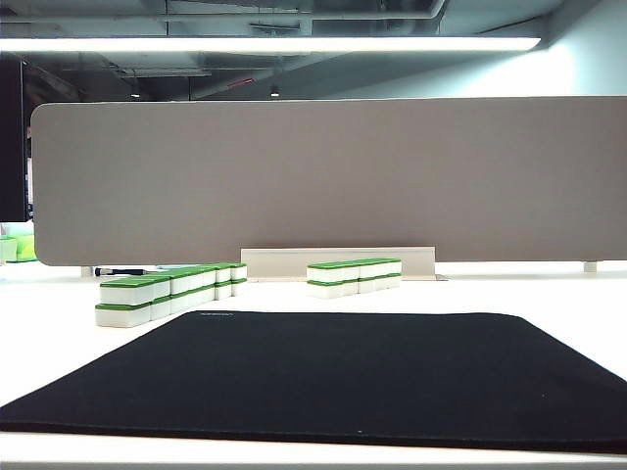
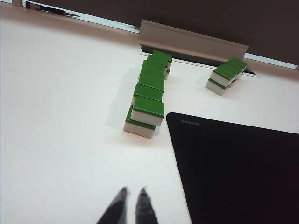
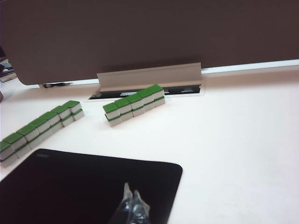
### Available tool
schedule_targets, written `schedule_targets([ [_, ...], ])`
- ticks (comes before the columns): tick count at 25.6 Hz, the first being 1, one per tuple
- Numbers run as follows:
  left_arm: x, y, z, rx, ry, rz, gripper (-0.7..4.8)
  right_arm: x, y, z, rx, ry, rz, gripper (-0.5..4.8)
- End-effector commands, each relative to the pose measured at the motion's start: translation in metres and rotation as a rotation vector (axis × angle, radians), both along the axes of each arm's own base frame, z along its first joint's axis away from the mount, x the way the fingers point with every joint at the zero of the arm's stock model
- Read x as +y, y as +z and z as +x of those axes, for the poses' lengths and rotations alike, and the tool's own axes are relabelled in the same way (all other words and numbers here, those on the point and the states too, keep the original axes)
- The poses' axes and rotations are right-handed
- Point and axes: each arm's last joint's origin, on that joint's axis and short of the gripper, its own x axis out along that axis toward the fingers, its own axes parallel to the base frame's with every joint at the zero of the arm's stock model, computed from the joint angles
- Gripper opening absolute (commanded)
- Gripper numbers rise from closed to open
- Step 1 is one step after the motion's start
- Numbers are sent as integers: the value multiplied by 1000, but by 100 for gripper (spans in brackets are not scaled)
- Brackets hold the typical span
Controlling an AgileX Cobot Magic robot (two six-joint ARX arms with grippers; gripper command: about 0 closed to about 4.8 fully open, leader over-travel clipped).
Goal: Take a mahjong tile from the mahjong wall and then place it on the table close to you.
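- Mahjong wall (image 2: 148, 95): two-high green-topped rows beyond the black mat (image 1: 333, 377) on the table (image 2: 60, 116).
- Tiles look small, rigid, slick; pinch an end tile's opposite sides.
- Left gripper (image 2: 131, 200) and right gripper (image 3: 131, 201): tips pressed together, empty, well short of the wall.

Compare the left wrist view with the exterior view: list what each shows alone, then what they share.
Only the left wrist view: the left gripper, fingertips nearly together, holding nothing, over bare white table short of the tiles.

Only the exterior view: the ceiling light strip and the grey partition panel's top and left edges. No arm or gripper appears there.

Both: the longer mahjong wall, stacked two high, the shorter tile row, the black mat and the pale bracket behind the tiles.
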Motion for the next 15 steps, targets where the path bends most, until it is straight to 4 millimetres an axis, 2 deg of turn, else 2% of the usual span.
schedule_targets([
  [1, -1, 1, 0, 4, -29, -4, 25, 1, 15, -8, -18, 37, 9, -2],
  [6, -1, 1, -1, 4, -38, -6, 25, 1, 34, -20, -31, 63, 11, -2],
  [15, -1, 1, -1, 4, -41, -6, 25, 4, 34, -26, 50, 176, 57, -2],
])
